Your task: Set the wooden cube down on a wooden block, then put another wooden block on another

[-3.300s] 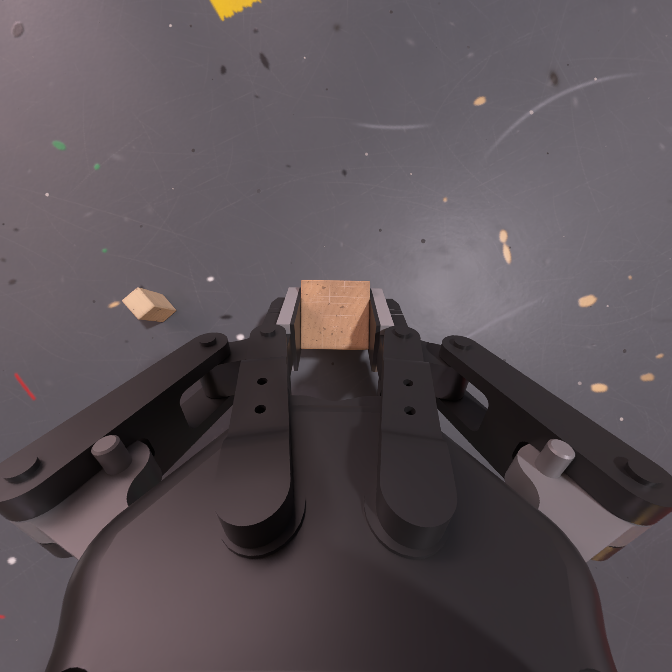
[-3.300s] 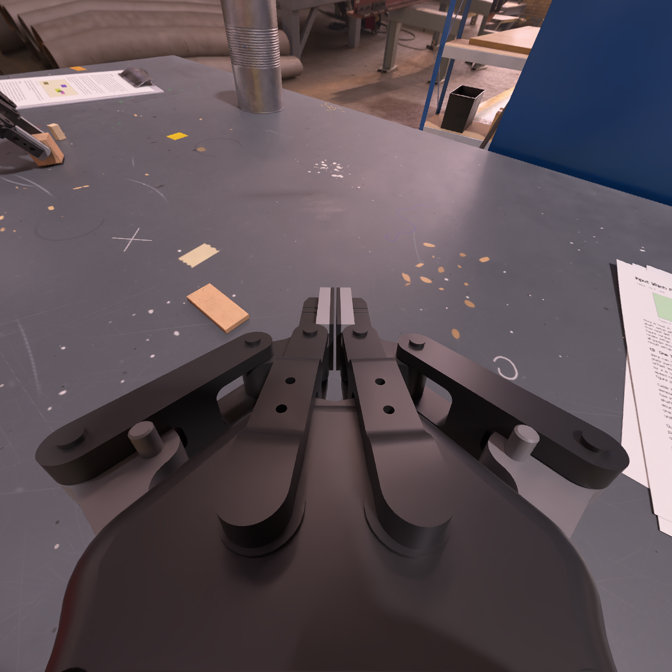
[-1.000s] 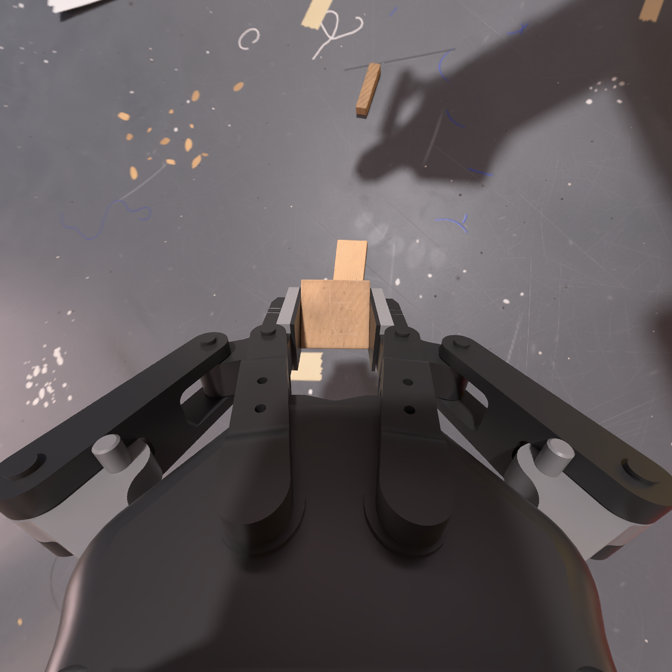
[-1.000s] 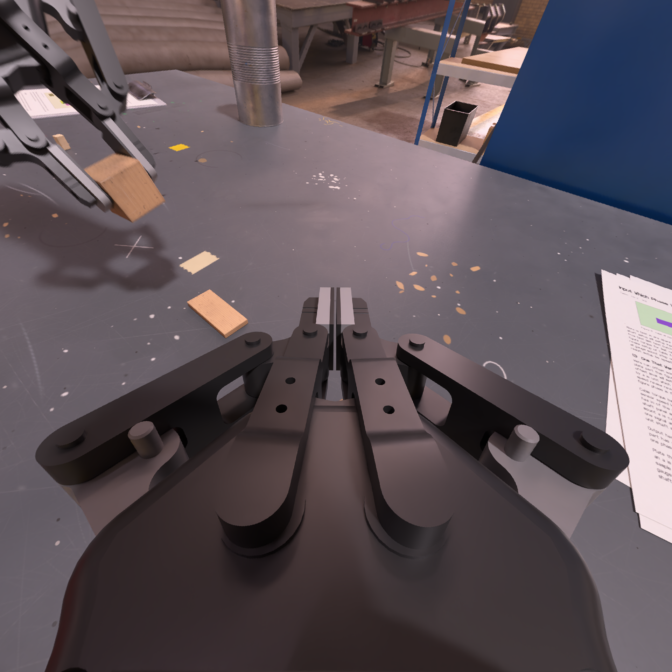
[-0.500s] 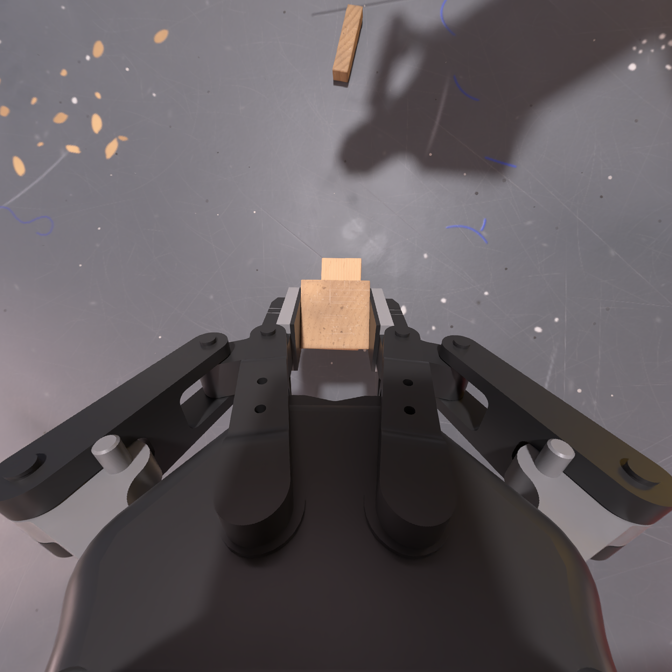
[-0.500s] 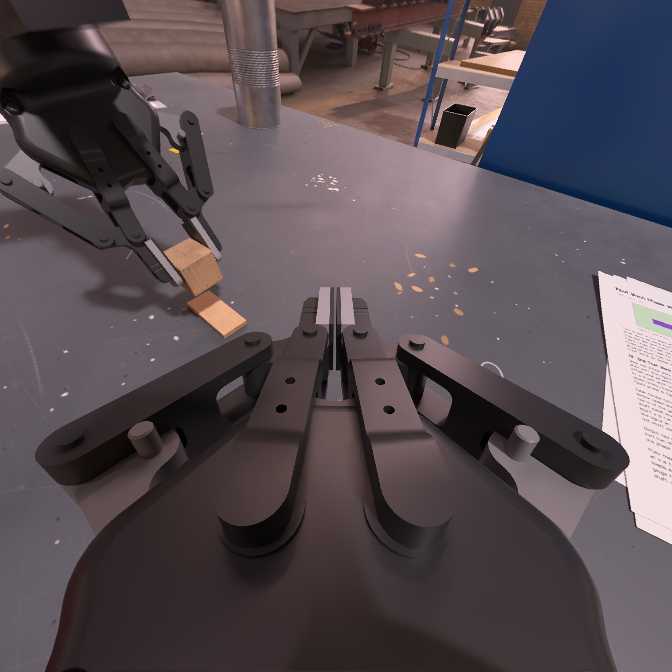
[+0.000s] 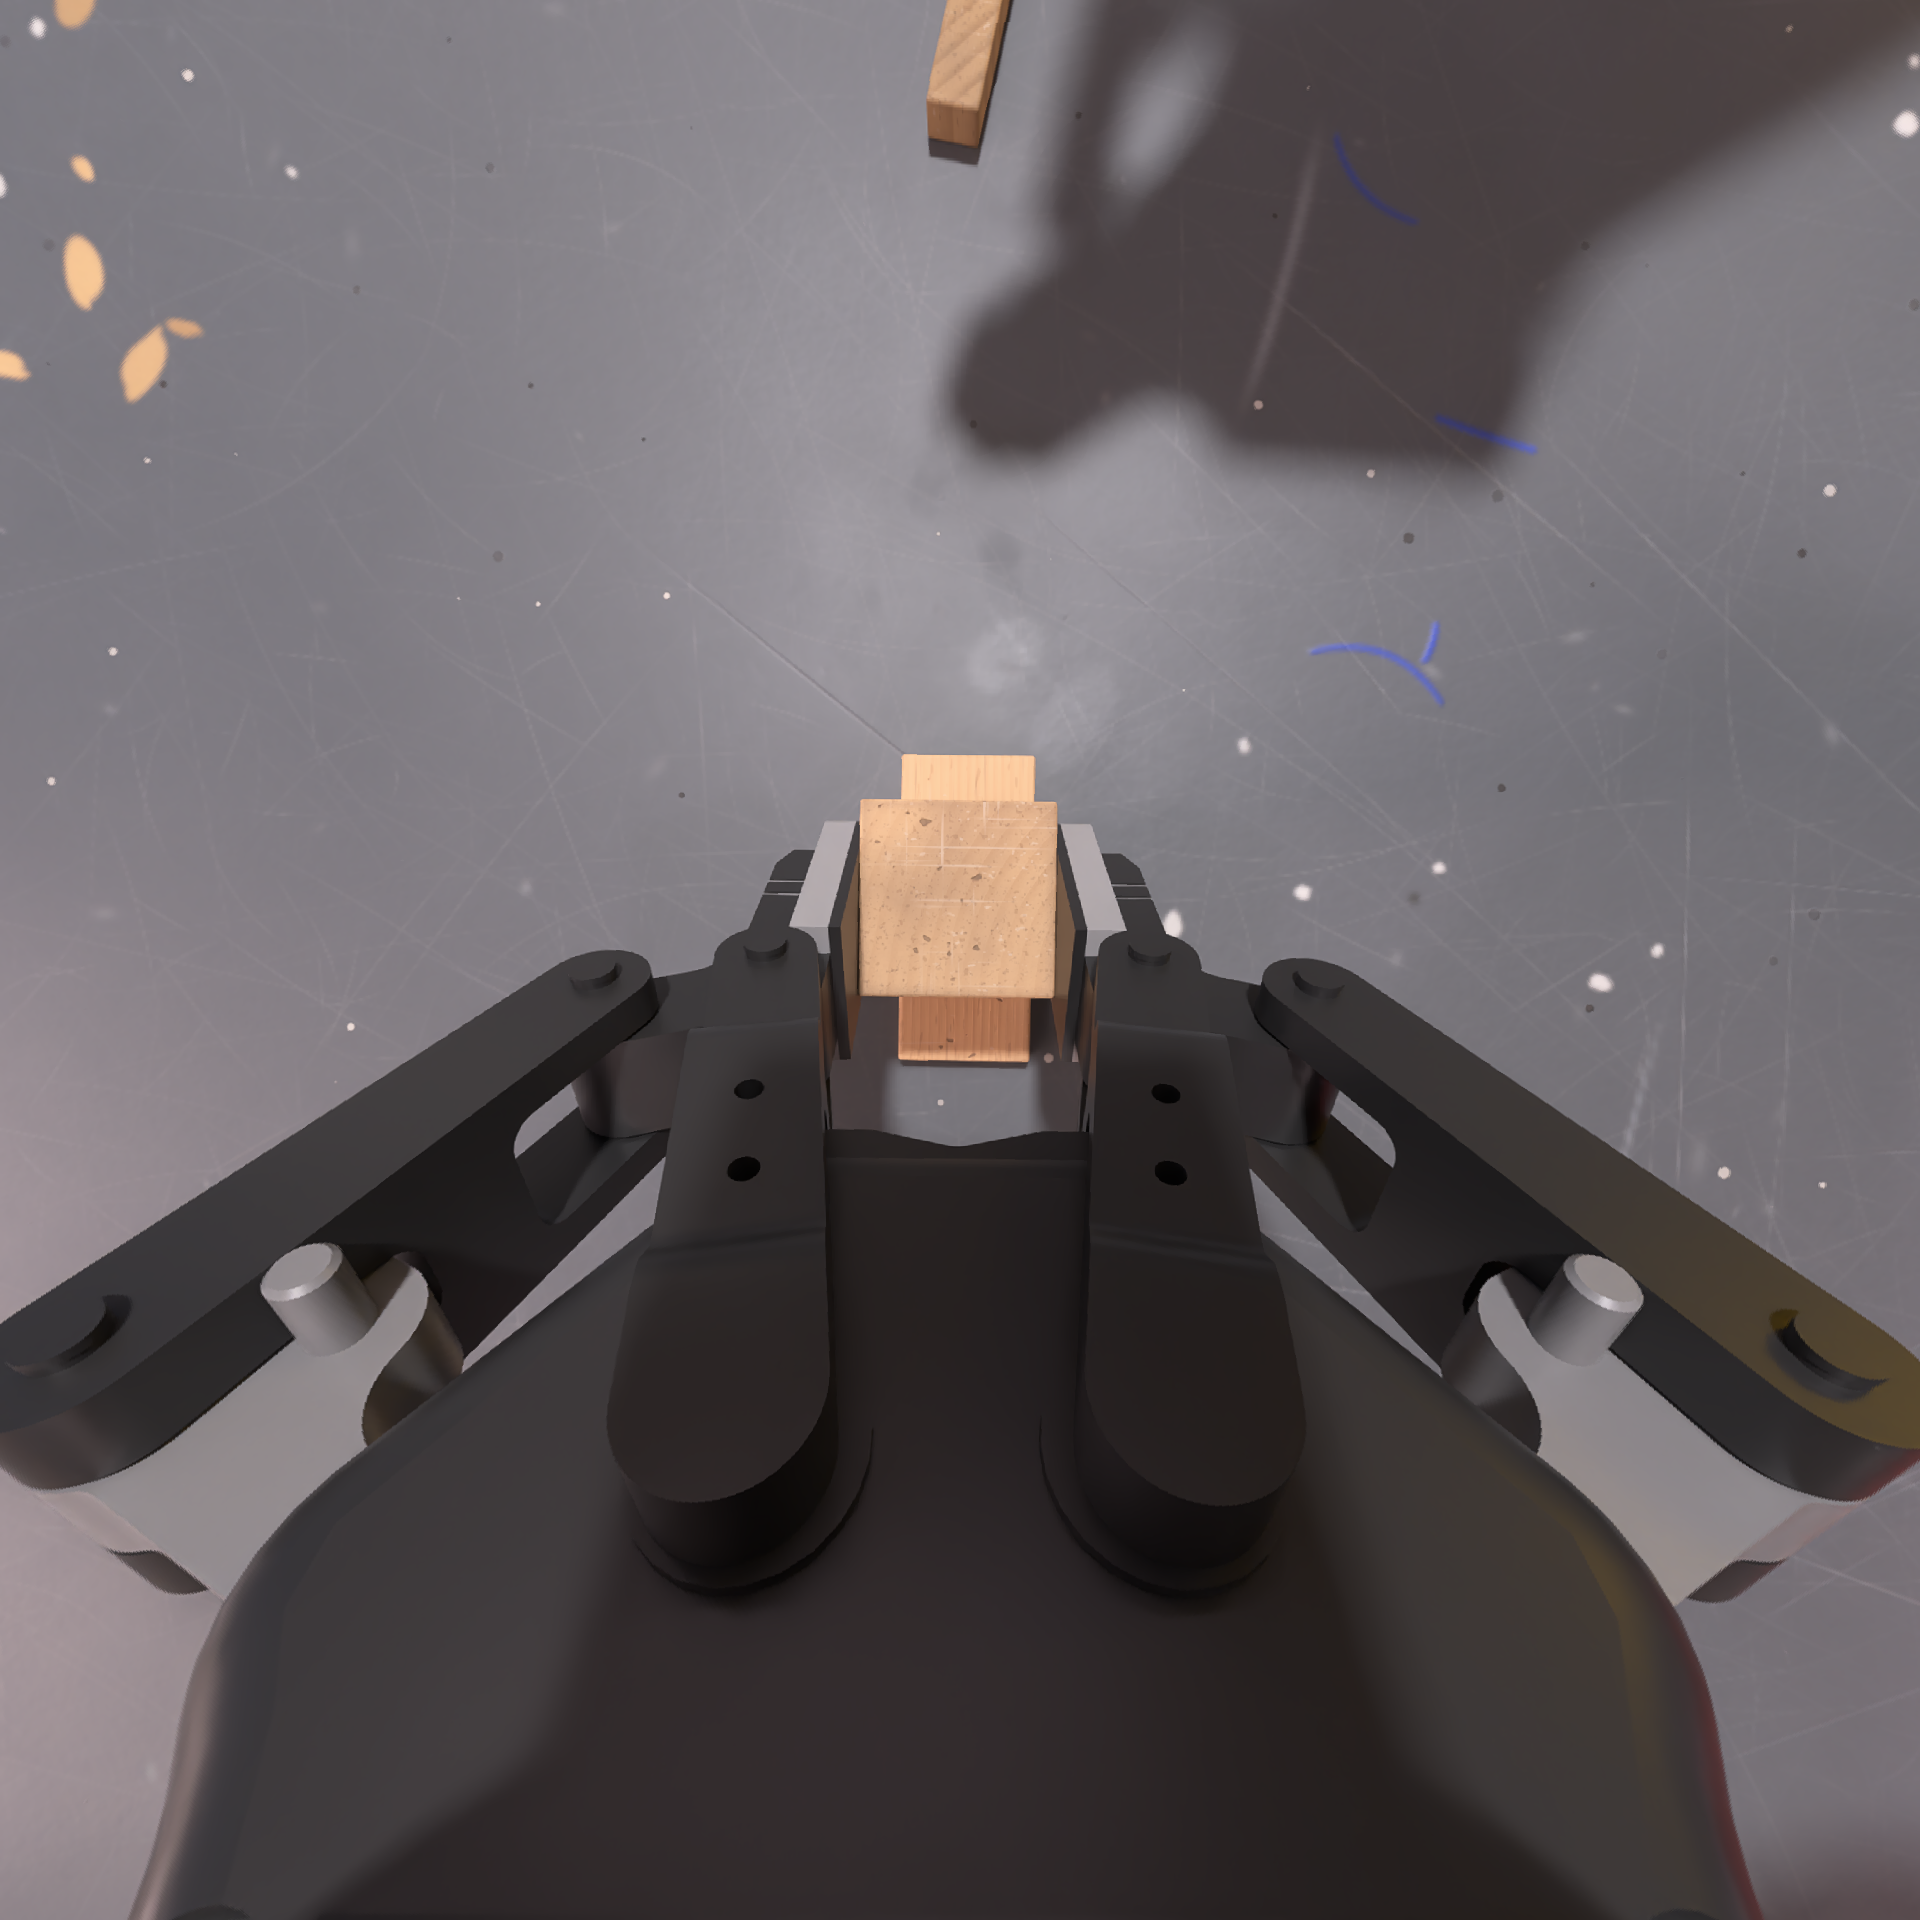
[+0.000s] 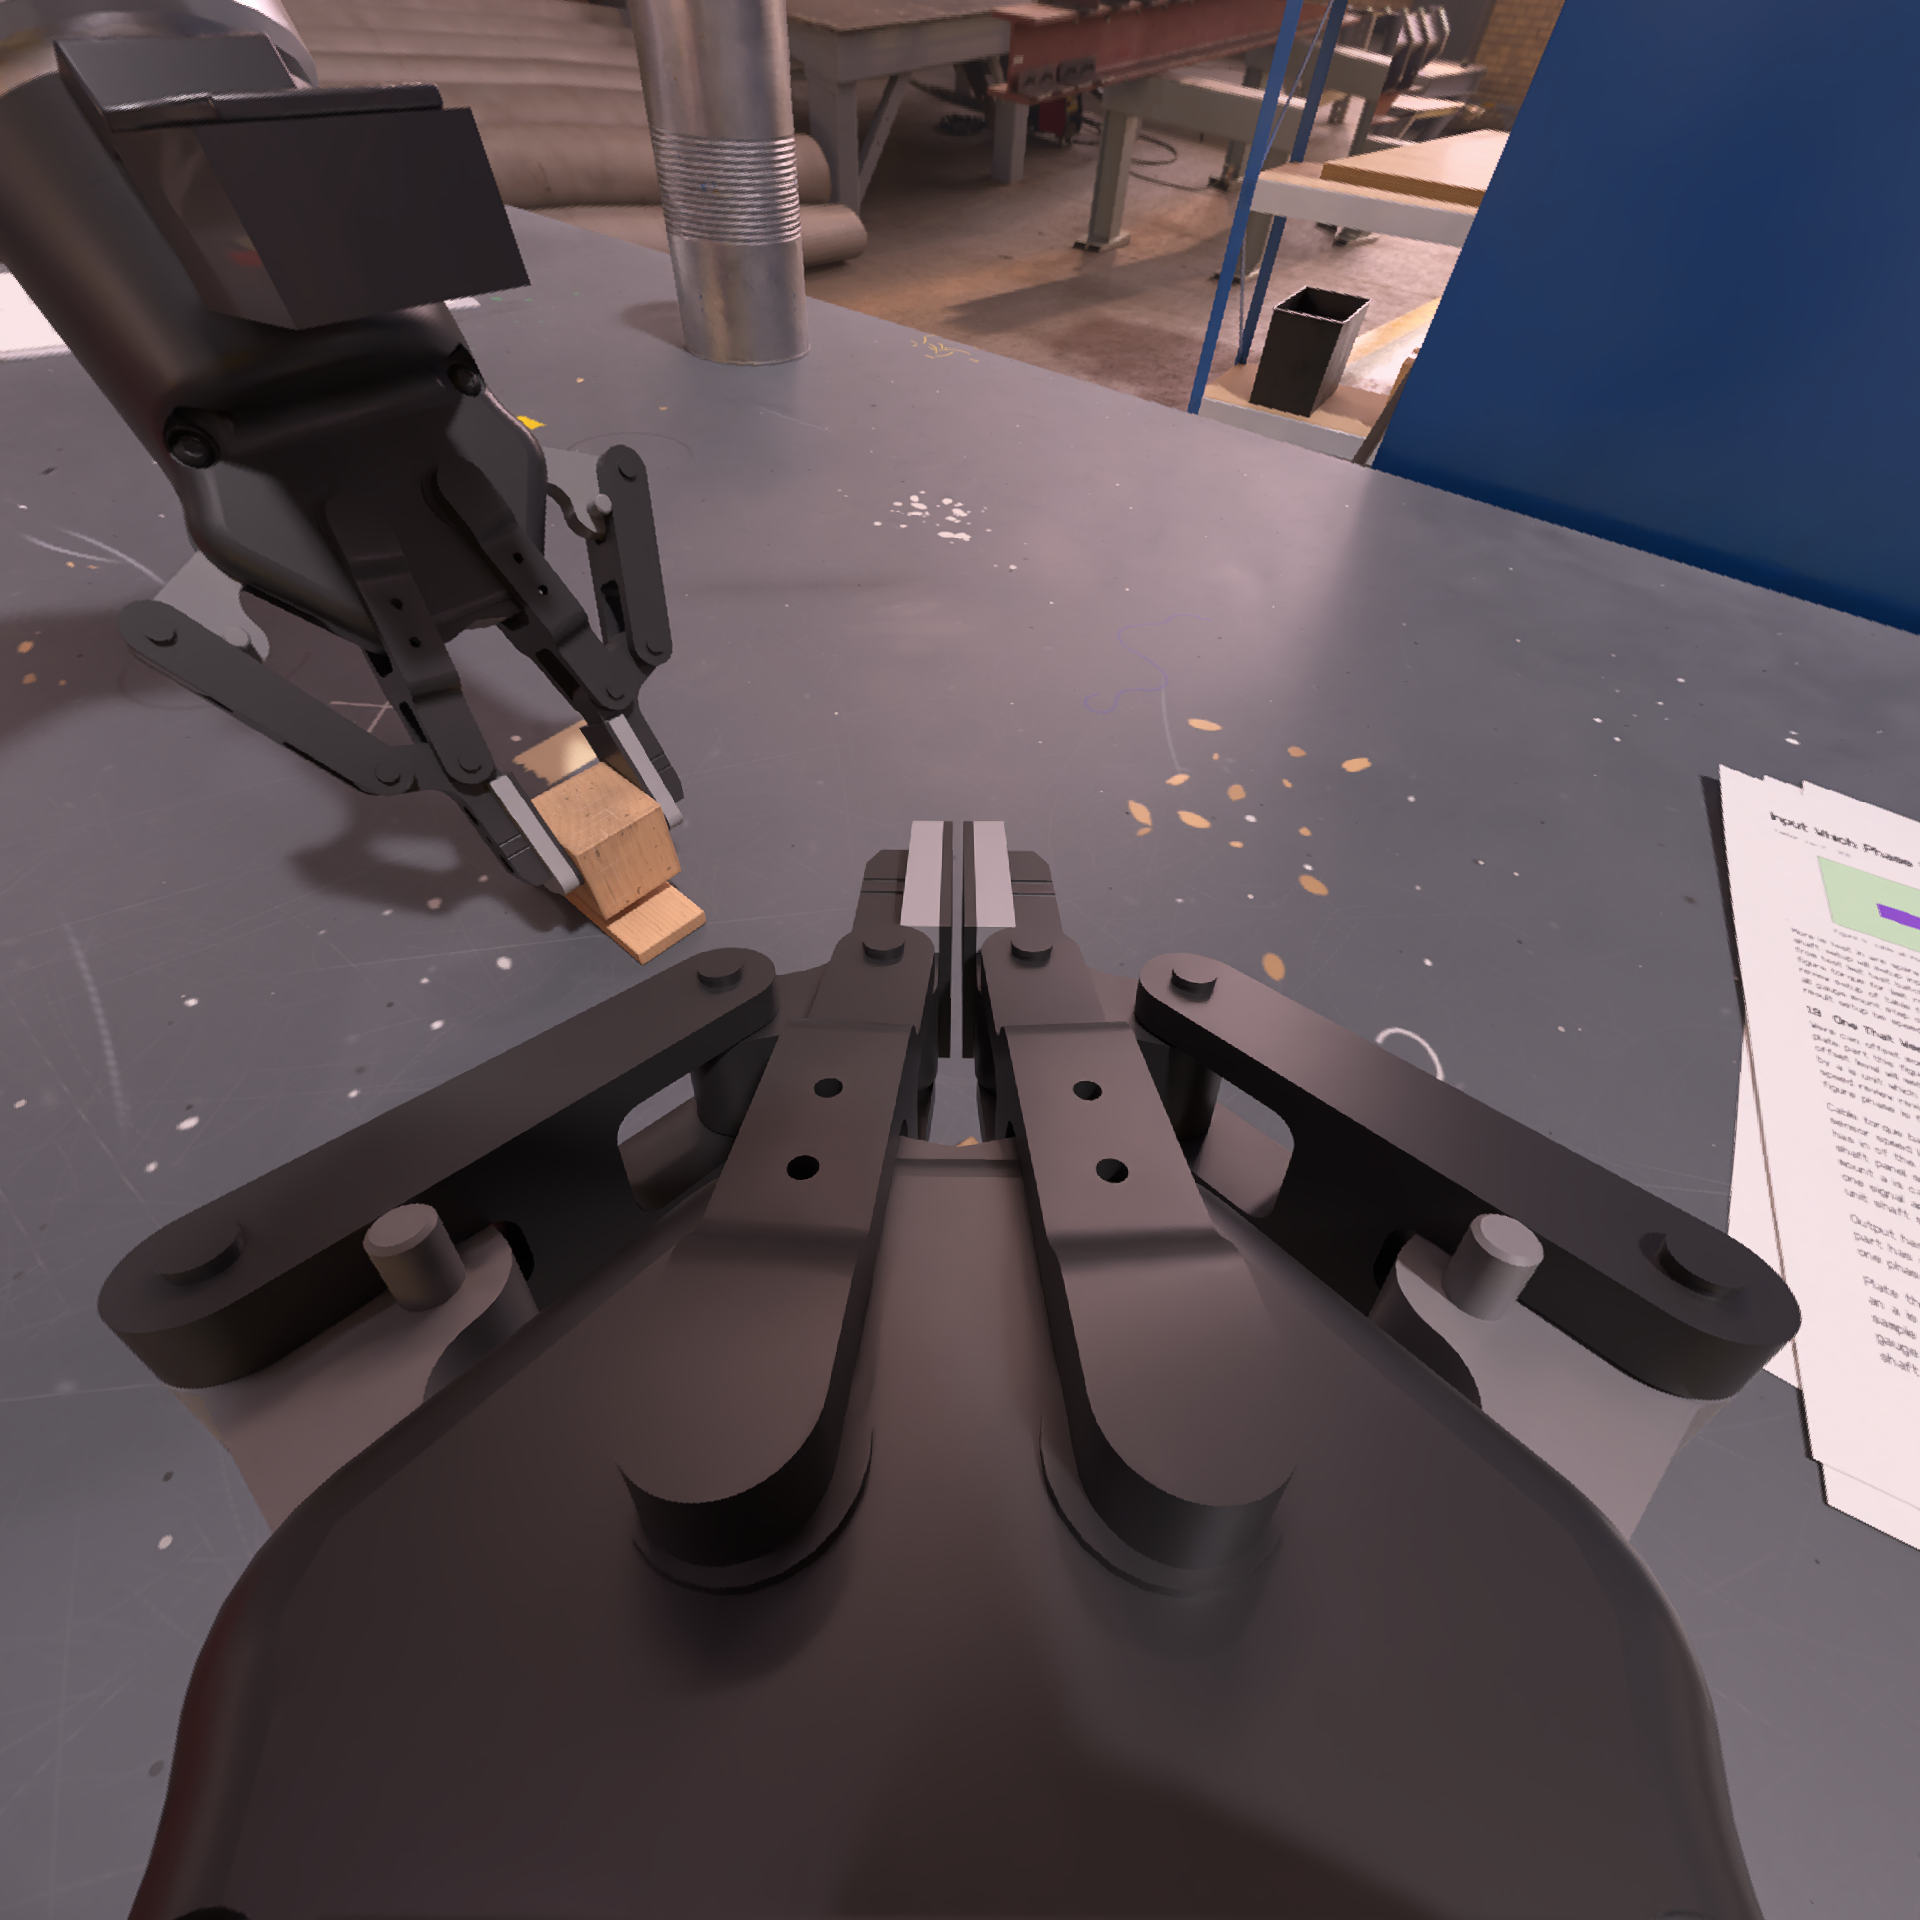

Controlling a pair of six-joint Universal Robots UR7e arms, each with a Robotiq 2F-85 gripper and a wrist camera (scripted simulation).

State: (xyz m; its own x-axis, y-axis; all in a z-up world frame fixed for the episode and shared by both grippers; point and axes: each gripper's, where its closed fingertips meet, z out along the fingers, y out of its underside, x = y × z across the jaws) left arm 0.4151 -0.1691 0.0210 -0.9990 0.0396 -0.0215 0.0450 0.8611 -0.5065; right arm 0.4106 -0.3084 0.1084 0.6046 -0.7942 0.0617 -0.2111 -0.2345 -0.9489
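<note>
**Cube brought down onto the flat block**

Since a second ago the left gripper [image 7: 957, 914] has carried the wooden cube [image 7: 957, 899] down across the bench [image 7: 520, 675] onto the flat wooden block [image 8: 655, 923]. It pinches the cube between both pads, the block showing just beneath. The right gripper [image 8: 957, 873] hangs pressed together, empty. Farther off lies a narrow wooden block [image 7: 966, 78].
</note>
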